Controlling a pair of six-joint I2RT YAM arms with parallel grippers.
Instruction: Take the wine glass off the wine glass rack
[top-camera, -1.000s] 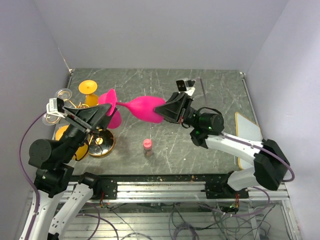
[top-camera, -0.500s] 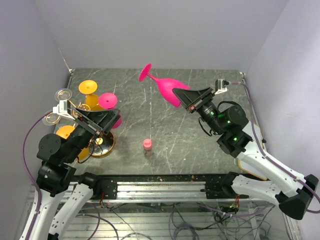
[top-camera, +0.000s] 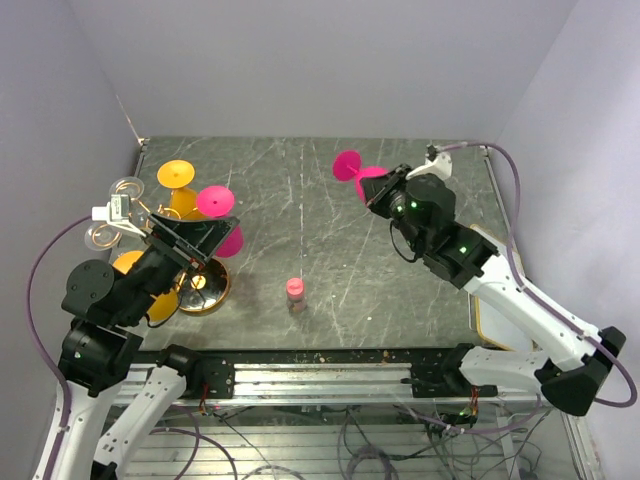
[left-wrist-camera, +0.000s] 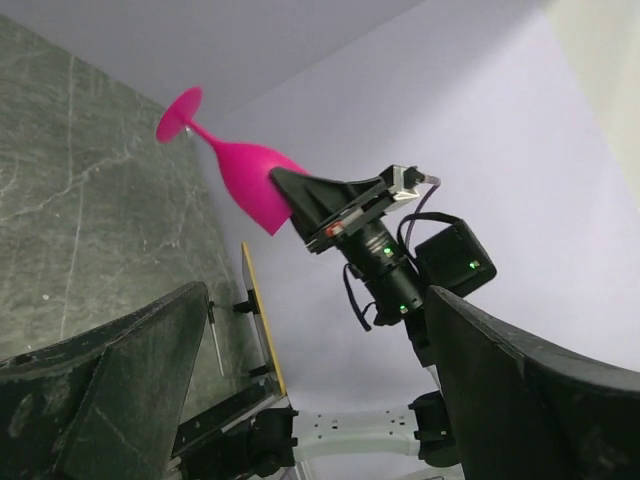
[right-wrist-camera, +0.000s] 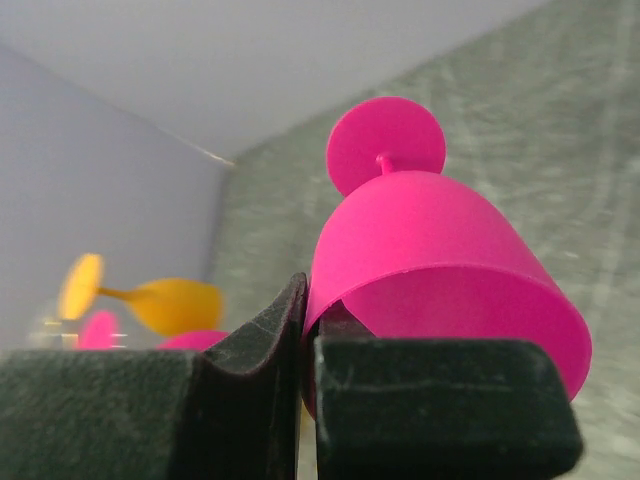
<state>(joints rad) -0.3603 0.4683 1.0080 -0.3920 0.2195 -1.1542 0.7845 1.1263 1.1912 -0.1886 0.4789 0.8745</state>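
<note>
My right gripper (top-camera: 378, 190) is shut on the rim of a pink wine glass (top-camera: 358, 172) and holds it in the air over the back right of the table, clear of the rack. In the right wrist view one finger is inside the bowl (right-wrist-camera: 430, 240) and one outside. The gold wire wine glass rack (top-camera: 197, 285) stands at the left and carries another pink glass (top-camera: 216, 201) and orange glasses (top-camera: 176, 174). My left gripper (top-camera: 212, 238) hovers open and empty over the rack. Its view shows the held glass (left-wrist-camera: 245, 180).
A small pink-capped object (top-camera: 295, 288) stands on the dark marble table (top-camera: 300, 200) near the front middle. A yellow-edged board (left-wrist-camera: 262, 320) lies at the right side. Walls close in the table at the left, back and right.
My right gripper has carried the pink glass from beside the rack down and to the back right, turning it so its foot points left. The left gripper has hardly moved.
</note>
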